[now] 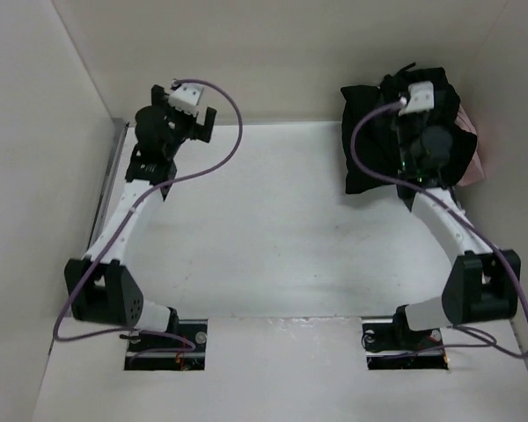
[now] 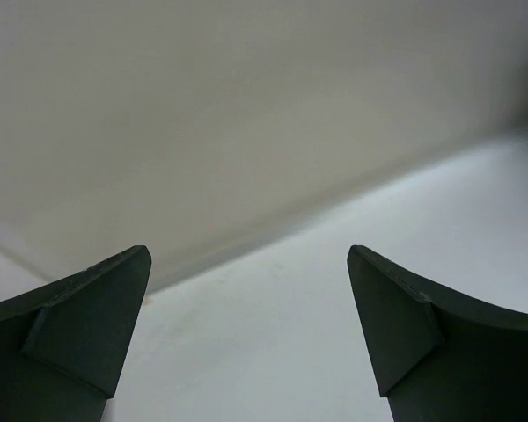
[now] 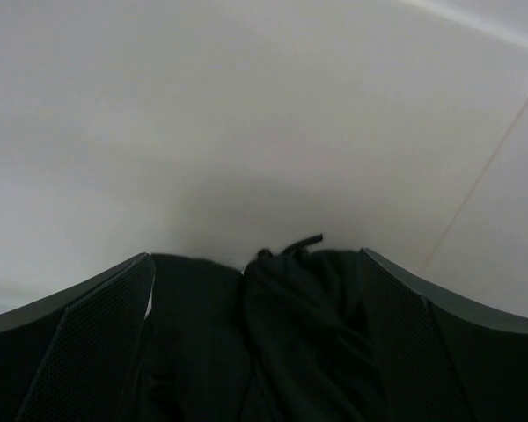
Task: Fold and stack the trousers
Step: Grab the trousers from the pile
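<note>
Here, right pincer (image 3: 255,264) spread wide, closed on nothing — black trousers (image 3: 282,343) bunched directly beneath and between its fingers, drawstring (image 3: 295,243) end poking up just beyond the tips. Left pincer (image 2: 248,255) likewise spread wide over bare table (image 2: 273,352) — trousers well off to its right. Sliver of pink cloth (image 1: 480,158) just right of the right pincer.
</note>
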You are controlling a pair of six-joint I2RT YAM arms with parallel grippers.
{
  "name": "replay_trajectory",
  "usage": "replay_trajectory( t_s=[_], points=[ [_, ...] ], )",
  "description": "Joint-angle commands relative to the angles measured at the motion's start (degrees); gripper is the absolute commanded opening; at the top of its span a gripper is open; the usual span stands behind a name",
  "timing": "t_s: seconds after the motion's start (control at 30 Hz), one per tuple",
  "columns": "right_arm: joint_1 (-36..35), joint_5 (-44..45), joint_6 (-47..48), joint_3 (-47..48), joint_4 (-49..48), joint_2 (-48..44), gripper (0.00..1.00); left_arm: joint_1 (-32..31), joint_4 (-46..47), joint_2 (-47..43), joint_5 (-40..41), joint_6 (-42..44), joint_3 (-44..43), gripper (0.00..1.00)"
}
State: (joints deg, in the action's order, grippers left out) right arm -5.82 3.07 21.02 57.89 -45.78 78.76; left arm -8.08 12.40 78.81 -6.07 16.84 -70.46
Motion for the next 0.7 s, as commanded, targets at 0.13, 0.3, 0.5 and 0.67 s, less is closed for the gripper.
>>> replay_trajectory(
  t_s=[0.13,0.3,0.5,0.67],
  points=[
    [9.47,4.3,-16.52,45.5,59.16,25.52,1.0,-4.53,-25.41,11.71,-11.52,-9.02,-10.75,1.0],
    [10.61,13.34,-17.67,57.77,70.47,36.98,1.0,-5.06,-25.24,14.0,-11.16,-9.46,-11.02,1.0],
    [12.02,15.04,-18.82,58.3,69.86,42.08,1.0,-4.53,-25.15,14.01,-10.99,-9.46,-9.18,1.0],
    [12.11,15.39,-20.13,56.55,71.79,42.79,0.79,-4.53,-25.15,12.34,-10.99,-9.02,-7.33,1.0]
  ],
)
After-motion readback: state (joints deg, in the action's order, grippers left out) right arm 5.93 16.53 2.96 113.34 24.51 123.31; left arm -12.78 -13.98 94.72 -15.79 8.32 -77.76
